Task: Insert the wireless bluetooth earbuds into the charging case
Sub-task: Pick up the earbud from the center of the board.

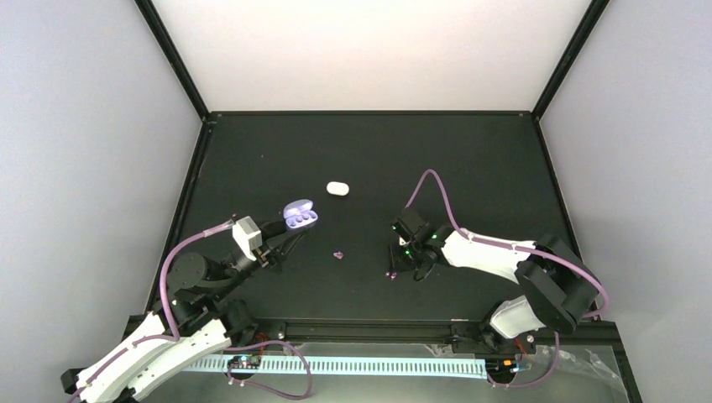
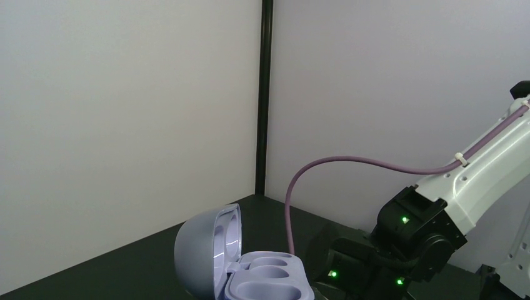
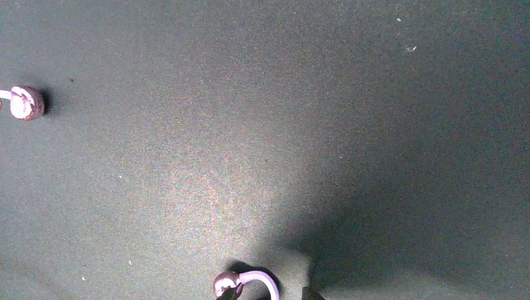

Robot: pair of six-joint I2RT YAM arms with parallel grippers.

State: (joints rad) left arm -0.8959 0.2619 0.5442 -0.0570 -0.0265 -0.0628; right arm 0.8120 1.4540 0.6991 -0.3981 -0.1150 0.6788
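Note:
The charging case (image 1: 300, 217) is lavender and stands open left of centre, lid up, both wells empty; it also fills the bottom of the left wrist view (image 2: 250, 269). My left gripper (image 1: 290, 233) reaches it from the near side and appears shut on its base; its fingers are hidden in the wrist view. Two tiny pinkish-lavender earbuds with curved hooks lie on the black table: one (image 1: 338, 253) (image 3: 25, 103) at centre, the other (image 1: 391, 274) (image 3: 240, 284) at my right gripper (image 1: 401, 267) (image 3: 270, 295), which is open and low, one fingertip touching that bud.
A small white pill-shaped object (image 1: 337, 188) lies on the table beyond the case. The black table (image 1: 470, 168) is walled by pale panels with black corner posts. The right arm's lavender cable (image 1: 437, 189) loops above the table.

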